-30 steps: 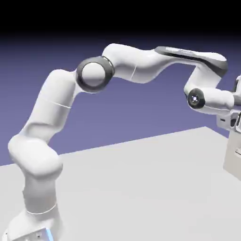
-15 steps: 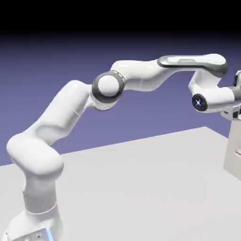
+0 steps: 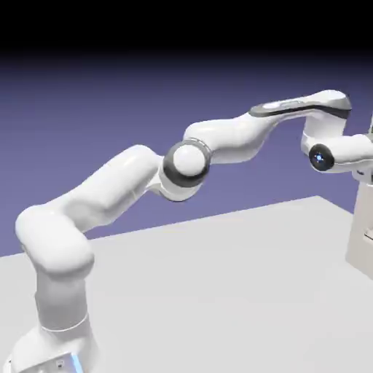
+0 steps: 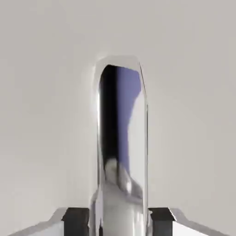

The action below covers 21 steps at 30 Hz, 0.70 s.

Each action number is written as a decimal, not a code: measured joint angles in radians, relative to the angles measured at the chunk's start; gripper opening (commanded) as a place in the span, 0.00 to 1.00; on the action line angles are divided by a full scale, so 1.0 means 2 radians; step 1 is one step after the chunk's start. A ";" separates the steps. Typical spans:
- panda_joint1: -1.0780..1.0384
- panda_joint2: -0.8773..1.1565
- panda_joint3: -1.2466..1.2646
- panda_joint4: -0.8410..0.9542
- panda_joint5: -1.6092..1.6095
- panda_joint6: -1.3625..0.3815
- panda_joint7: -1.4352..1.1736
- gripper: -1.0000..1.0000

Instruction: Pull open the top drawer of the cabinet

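Gripping: one shiny handle (image 4: 122, 138), its six-o'clock end in my closed claw (image 4: 119, 222) (hand view); hazard: slippage, should I pull askew.

Soft, even light (slightly blurred).

No readable text — labels or signs included.

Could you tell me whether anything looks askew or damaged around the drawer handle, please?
Nothing stands out: the shiny handle looks straight and unmarked against the plain drawer front, with the claw closed on it.
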 measured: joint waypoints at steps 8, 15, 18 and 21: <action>0.062 -0.079 -0.023 -0.145 0.070 -0.048 -0.100 0.00; 0.122 -0.153 -0.051 -0.272 0.104 -0.087 -0.173 0.00; 0.151 -0.189 -0.065 -0.326 0.115 -0.102 -0.205 0.00; 0.182 -0.228 -0.081 -0.380 0.123 -0.115 -0.238 0.00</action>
